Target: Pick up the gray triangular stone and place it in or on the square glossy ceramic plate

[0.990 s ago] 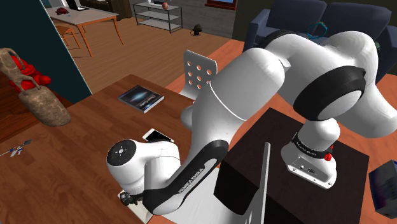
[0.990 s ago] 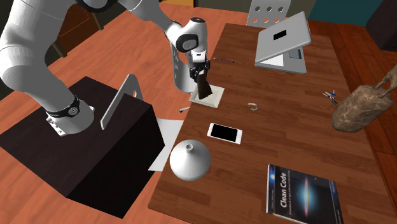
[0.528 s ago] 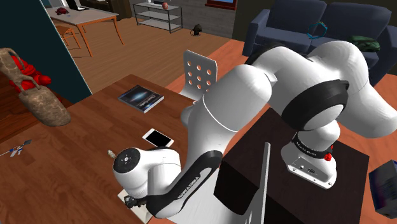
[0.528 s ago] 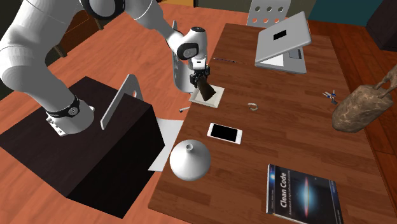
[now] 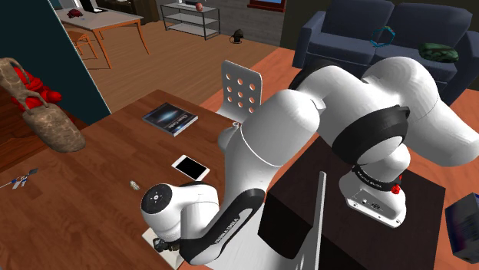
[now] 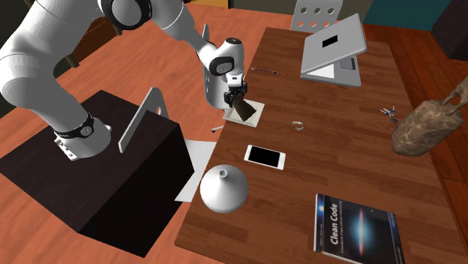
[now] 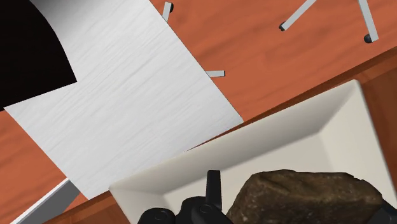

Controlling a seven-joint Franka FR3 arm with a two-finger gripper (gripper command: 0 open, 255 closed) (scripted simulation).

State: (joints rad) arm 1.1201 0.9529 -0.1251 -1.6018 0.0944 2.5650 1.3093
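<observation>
The gripper [image 6: 238, 97] clamps the dark brown stone [image 7: 305, 196] (mottled, hardly gray) low over the cream square plate [image 7: 267, 149], which sits at the very edge of the table [image 6: 337, 165]. If it is let go before it rests flat, the stone could tip over the shallow rim and fall off the table.

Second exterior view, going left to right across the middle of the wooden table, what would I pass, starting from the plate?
White square plate beneath the dark brown stone → small pale curved piece → small multicoloured item → large rough brown sculpture.
</observation>
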